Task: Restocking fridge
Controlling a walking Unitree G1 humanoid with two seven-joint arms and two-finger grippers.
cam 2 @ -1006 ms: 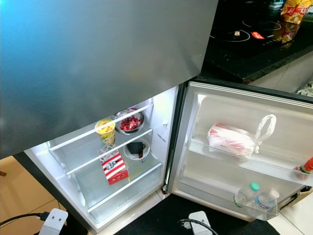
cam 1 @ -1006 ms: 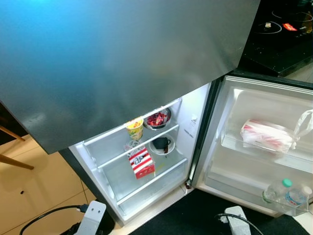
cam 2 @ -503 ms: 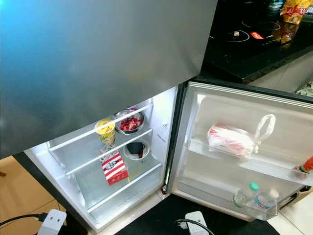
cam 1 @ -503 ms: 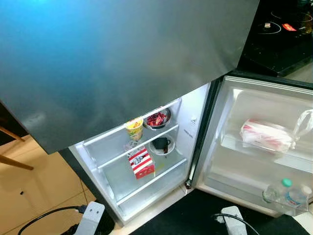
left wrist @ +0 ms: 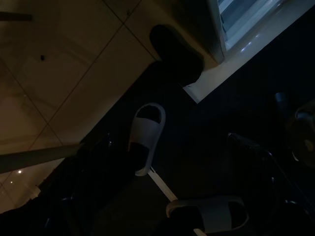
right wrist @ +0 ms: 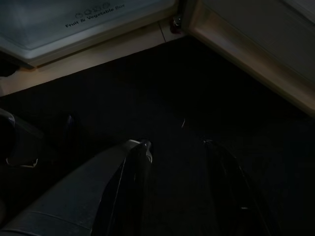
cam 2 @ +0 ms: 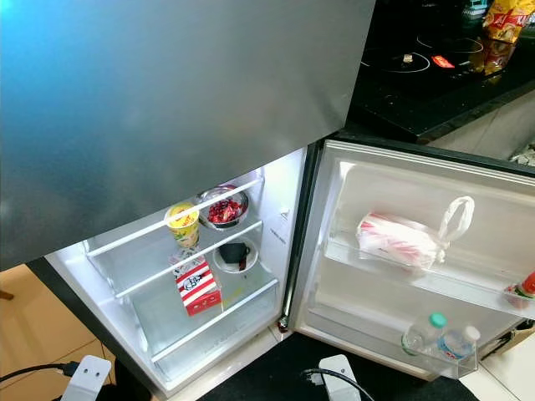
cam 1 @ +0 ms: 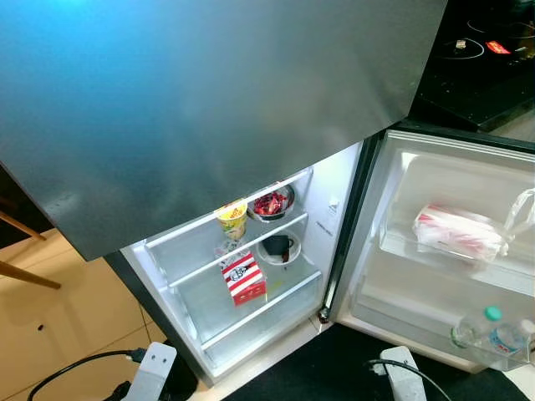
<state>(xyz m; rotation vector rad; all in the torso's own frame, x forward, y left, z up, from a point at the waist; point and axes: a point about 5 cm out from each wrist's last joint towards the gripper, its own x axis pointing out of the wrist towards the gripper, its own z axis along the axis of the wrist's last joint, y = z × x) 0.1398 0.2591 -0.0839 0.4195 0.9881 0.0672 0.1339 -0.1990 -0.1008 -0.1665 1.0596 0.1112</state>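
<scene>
The fridge's lower door stands swung open to the right under the grey upper door. On the lit shelves are a yellow cup, a bowl of red food, a black cup on a white plate and a red-and-white striped box. The door's rack holds a bagged red-and-white pack, with water bottles in the lower rack. My right gripper hangs open and empty over the black mat. The left arm hangs idle beside the fridge's left corner.
A black mat lies before the fridge, tan tiles to its left. Two white slippers lie on the floor near the left arm. A black cooktop with snack bags is behind the door. Wooden legs stand at far left.
The view has shifted slightly. Both hanging arms swayed a little; nothing in the fridge moved.
</scene>
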